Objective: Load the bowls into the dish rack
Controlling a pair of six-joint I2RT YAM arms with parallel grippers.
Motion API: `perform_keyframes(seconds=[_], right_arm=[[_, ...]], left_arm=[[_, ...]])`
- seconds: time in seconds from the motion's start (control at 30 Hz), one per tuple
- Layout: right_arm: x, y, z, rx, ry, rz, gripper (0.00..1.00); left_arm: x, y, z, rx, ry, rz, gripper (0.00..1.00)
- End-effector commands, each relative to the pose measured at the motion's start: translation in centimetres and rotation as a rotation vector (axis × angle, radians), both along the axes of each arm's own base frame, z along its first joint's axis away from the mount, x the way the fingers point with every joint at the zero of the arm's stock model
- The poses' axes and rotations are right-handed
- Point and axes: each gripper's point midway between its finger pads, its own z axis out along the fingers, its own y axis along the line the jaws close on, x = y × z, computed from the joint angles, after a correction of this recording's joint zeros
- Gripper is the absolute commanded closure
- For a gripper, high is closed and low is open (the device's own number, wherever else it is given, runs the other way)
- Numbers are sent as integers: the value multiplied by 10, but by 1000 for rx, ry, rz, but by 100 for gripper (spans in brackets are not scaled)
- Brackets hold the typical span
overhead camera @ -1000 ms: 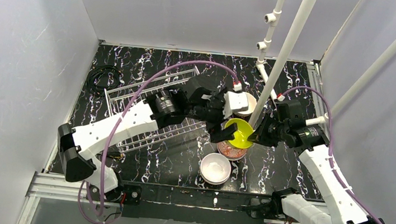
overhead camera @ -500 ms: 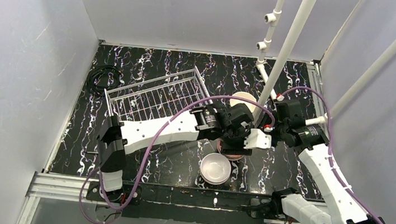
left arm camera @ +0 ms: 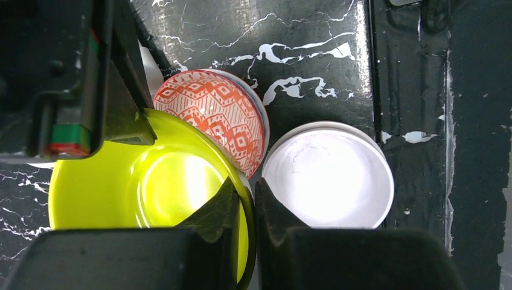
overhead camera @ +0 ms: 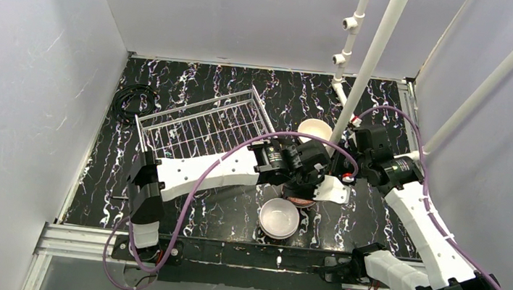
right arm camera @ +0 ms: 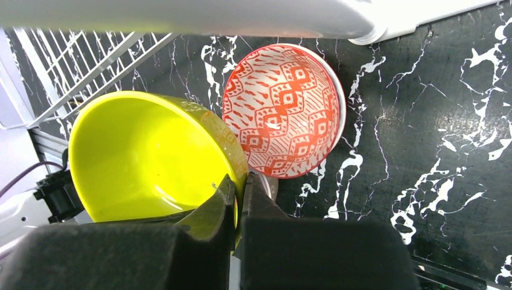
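Note:
A yellow-green bowl [left arm camera: 151, 187] hangs above the table, held from two sides. My left gripper [left arm camera: 246, 187] is shut on one part of its rim, and my right gripper [right arm camera: 240, 181] is shut on another part of the same bowl [right arm camera: 145, 160]. Under it sits a bowl with a red-patterned inside [left arm camera: 217, 118], and a white bowl [left arm camera: 329, 175] stands next to that one. From above, the left wrist hides the yellow-green bowl. A tan bowl [overhead camera: 313, 130] stands behind the arms. The wire dish rack [overhead camera: 204, 130] lies to the left with nothing in it.
A white pipe frame [overhead camera: 372, 63] rises just behind the two grippers. A coil of black cable [overhead camera: 131, 101] lies at the far left, beside the rack. Grey walls close in the table on three sides.
My left arm came down to the yellow-green bowl and its jaws closed on the rim. The right gripper kept its hold and shifted slightly.

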Motion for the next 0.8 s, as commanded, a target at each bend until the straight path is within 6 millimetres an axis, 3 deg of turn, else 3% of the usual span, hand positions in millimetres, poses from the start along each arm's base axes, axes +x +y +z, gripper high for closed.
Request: perform_keyframes(seconds=[0.0, 0.03, 0.17, 0.27, 0.57, 0.67, 0.77], right_arm=[[3, -2, 15, 21, -14, -40, 99], [4, -1, 17, 26, -20, -43, 94], [7, -1, 23, 52, -44, -74, 59], [7, 4, 30, 87, -54, -73, 45], [16, 5, 57, 172, -155, -148, 33], [17, 5, 65, 194, -203, -152, 32], [16, -2, 58, 156, -210, -157, 36]], left_arm=[[10, 11, 20, -5, -23, 71, 100], [8, 11, 20, -4, -15, 71, 100], [1, 15, 17, -8, 18, 77, 100], [-1, 17, 17, -13, 28, 82, 100], [-14, 25, 21, -83, 119, 103, 100], [-5, 35, 24, -126, 146, 178, 100], [17, 52, 30, -188, 217, 290, 100]])
